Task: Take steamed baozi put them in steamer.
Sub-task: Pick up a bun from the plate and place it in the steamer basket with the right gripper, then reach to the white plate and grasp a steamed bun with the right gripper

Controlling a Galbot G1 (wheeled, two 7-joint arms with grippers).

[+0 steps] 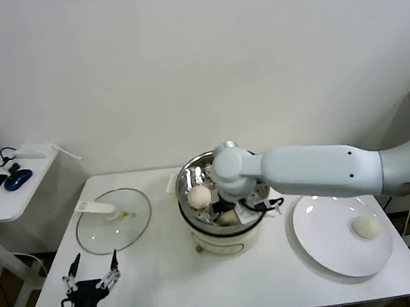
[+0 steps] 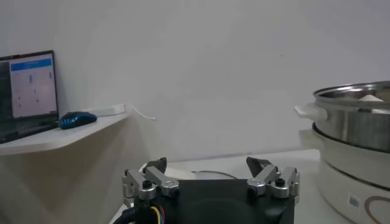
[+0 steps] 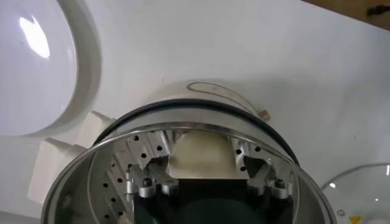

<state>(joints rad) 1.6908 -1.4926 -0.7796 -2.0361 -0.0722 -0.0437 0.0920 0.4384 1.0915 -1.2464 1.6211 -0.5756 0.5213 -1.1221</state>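
Note:
The steamer [image 1: 190,171], a shiny steel basket on a cream pot base, stands mid-table. My right gripper [image 1: 230,213] reaches down into it. In the right wrist view the right gripper [image 3: 203,164] is open, fingers spread wide on either side of an off-white baozi [image 3: 201,153] that lies on the perforated floor. A second baozi [image 1: 199,196] rests in the basket to the left. One more baozi [image 1: 367,227] lies on the white plate [image 1: 335,253] at the right. My left gripper [image 1: 93,274] is parked open near the table's front left corner.
The glass lid [image 1: 113,222] with its white handle lies flat to the left of the steamer. A side desk [image 1: 10,194] with a blue mouse stands at far left. From the left gripper [image 2: 206,163], the steamer [image 2: 353,115] shows off to one side.

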